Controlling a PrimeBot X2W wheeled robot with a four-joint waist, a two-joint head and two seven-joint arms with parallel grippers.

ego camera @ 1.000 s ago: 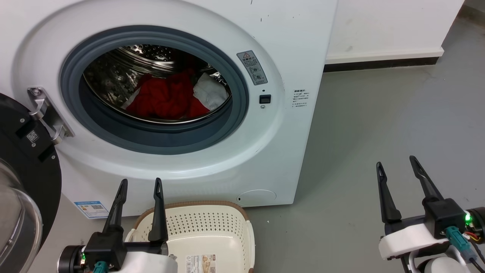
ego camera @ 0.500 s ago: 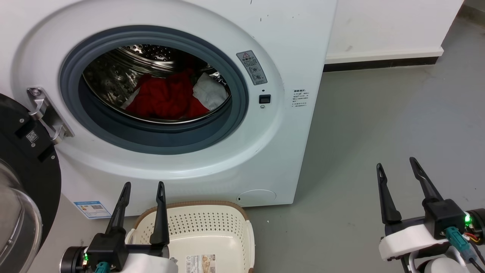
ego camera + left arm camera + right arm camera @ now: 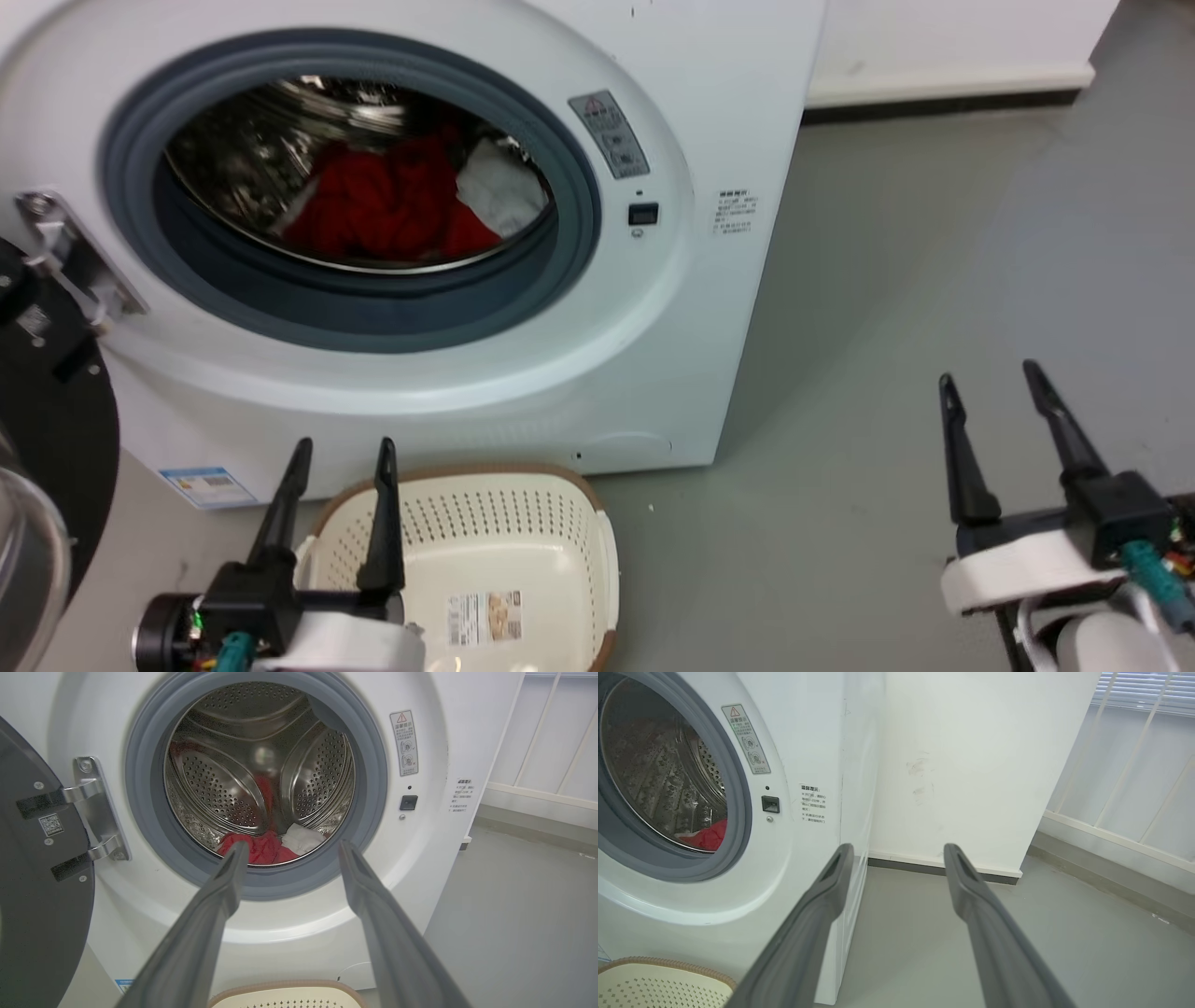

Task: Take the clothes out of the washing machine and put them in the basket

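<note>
washer door open, swung to L side. clothes in drum: red heap on drum bottom, close to front lip. white piece touches heap's R edge. basket upright on floor, just in front of washer's lower front, bare bottom w/ label showing.

L end effector: fingers apart, gripping nothing, over basket's L rim, tips pointing at washer front below gasket. L wrist view: tips sit either side of the clothes low in drum mouth, basket's far rim at bottom edge.

R end effector: fingers apart, holding nothing, above floor well to R of washer + basket. R wrist view: tips aim at washer's R front corner and wall behind, w/ a sliver of red at drum's lower edge.
</note>
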